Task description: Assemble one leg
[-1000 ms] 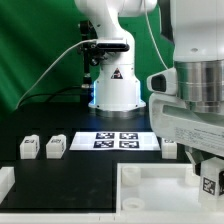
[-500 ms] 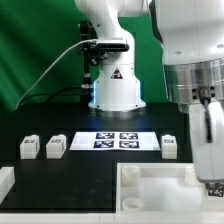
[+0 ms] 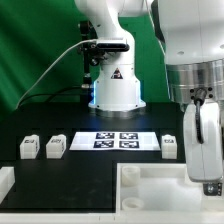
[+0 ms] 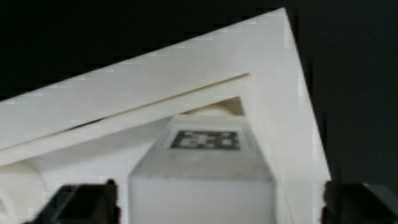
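The hand (image 3: 207, 180) hangs low at the exterior view's right, over the large white square part with a rim (image 3: 150, 186). In the wrist view its two dark fingertips (image 4: 80, 202) stand wide apart, and between them, inside a corner of that rimmed part, sits an upright leg (image 4: 201, 152) with a tag on its side. Three more legs (image 3: 29, 147) rest on the black tabletop (image 3: 70, 180), flanking the marker board (image 3: 116, 140). Since a second ago the hand has opened wider over the rimmed part.
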You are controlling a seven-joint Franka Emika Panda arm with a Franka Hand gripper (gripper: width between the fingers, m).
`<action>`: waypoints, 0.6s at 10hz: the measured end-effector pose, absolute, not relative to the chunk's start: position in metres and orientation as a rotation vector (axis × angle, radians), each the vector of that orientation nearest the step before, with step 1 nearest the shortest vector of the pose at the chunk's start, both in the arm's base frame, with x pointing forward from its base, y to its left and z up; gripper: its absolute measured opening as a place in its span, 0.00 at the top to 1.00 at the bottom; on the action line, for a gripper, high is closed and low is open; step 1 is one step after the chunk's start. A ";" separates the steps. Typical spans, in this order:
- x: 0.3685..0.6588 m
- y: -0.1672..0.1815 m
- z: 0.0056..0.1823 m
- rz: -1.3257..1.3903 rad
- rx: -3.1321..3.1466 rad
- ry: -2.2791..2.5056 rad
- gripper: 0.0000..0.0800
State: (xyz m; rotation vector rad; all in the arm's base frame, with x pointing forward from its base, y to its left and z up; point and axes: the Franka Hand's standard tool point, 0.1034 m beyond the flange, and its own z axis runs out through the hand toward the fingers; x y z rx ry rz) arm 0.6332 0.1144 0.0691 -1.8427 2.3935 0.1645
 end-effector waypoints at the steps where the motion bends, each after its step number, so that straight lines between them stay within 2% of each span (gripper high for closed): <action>1: 0.633 0.119 0.070 0.148 -2.039 2.219 0.21; 3: 0.632 0.129 0.073 0.131 -2.255 1.982 0.19; 6: 0.632 0.126 0.072 0.093 -2.520 1.634 0.19</action>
